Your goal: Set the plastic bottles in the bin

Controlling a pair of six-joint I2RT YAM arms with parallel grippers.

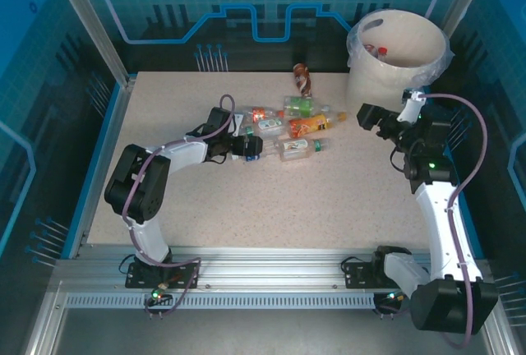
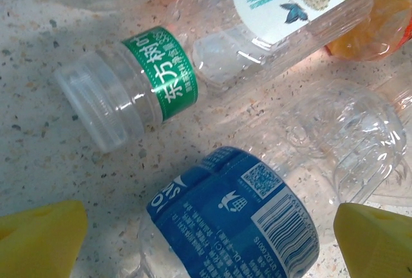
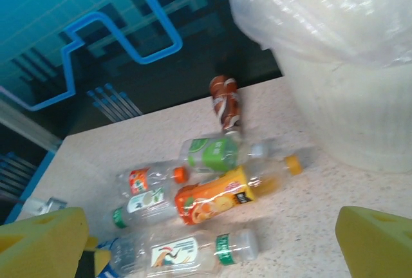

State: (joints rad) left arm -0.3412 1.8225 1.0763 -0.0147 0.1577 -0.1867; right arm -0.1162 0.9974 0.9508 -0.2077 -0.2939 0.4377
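Several plastic bottles (image 1: pixel 292 125) lie in a cluster at the middle of the table. My left gripper (image 1: pixel 246 146) is open, low over a clear bottle with a blue label (image 2: pixel 238 220). That bottle lies between the yellow fingertips (image 2: pixel 38 239), and neither one presses on it. Beside it lies a bottle with a green band and white cap (image 2: pixel 154 85). My right gripper (image 1: pixel 370 117) hangs open and empty between the cluster and the bin (image 1: pixel 399 51). An orange-labelled bottle (image 3: pixel 215 201) and a green-labelled one (image 3: pixel 215 152) lie ahead of it. The cream bin (image 3: pixel 347 98) holds a red-capped bottle (image 1: pixel 380 51).
A brown-labelled bottle (image 1: pixel 303 78) lies apart near the table's far edge. Blue panel walls close in the back and sides. The near half of the table is bare speckled surface (image 1: pixel 288 207).
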